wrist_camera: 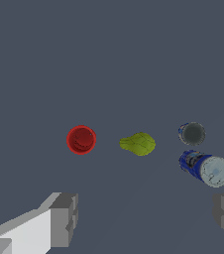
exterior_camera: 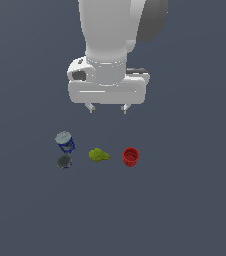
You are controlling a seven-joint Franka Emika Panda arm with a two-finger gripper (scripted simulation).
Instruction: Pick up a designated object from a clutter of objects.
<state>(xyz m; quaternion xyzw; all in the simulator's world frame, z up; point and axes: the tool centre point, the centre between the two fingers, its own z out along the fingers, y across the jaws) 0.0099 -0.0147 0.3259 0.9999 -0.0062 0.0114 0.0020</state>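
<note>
I read this as the approach step: nothing is grasped yet. Nearest to me in the wrist view is my gripper (wrist_camera: pixel 146 218), jaws wide apart and empty, hanging above the surface with both fingers clear of every object. Below and beyond it, the items lie in a loose row. The red cup (wrist_camera: pixel 81 139) stands upright, mouth up, at one end of the row, well apart from the rest; in the exterior view it is the item farthest toward that view's right (exterior_camera: pixel 130 156). Next along is the yellow-green lump (wrist_camera: pixel 138 144), near the cup but not touching. Farthest off are the blue can (wrist_camera: pixel 204 168), standing upright, and the dark grey round piece (wrist_camera: pixel 192 133) just beside it. My judgement: the next move calls for shifting sideways until the cup sits between the fingers, then descending and closing across its rim. The floor (exterior_camera: pixel 185 210) is plain dark grey-blue, featureless; no walls visible.
</note>
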